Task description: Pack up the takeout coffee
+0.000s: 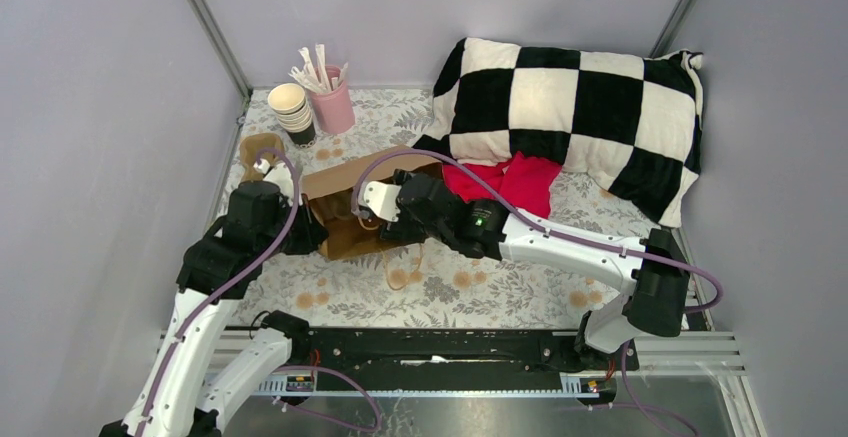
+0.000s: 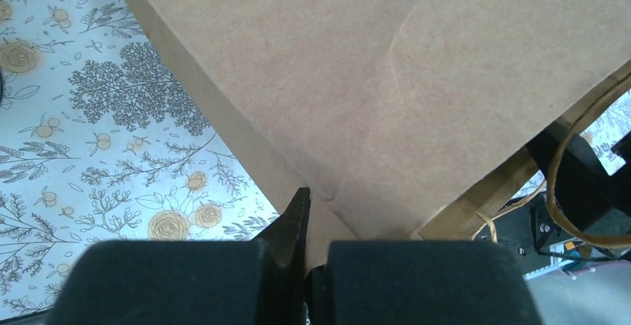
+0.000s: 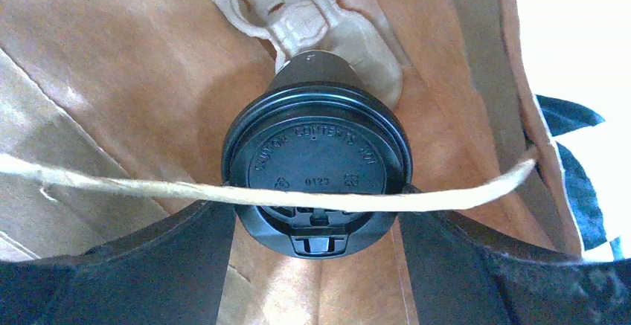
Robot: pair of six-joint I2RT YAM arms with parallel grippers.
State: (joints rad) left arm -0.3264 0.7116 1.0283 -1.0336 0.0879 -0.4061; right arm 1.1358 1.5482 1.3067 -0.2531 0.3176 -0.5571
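Observation:
The brown paper bag (image 1: 340, 183) stands upright on the floral tablecloth, its mouth facing up. My left gripper (image 1: 308, 233) is shut on the bag's edge; in the left wrist view the paper (image 2: 372, 79) runs down between my fingers (image 2: 299, 217). My right gripper (image 1: 368, 213) reaches into the bag's mouth. In the right wrist view the takeout coffee (image 3: 316, 146), a dark cup with a round black lid, sits inside the bag between my fingers (image 3: 201, 251), which touch the lid's sides. A twine handle (image 3: 461, 191) crosses in front of the lid. The cup is hidden in the top view.
A stack of lidless cups (image 1: 292, 112) and a pink cup of wrapped sticks (image 1: 333, 105) stand at the back left. A checkered pillow (image 1: 570, 107) and red cloth (image 1: 515, 182) lie on the right. A pulp piece (image 3: 312, 13) sits deep in the bag.

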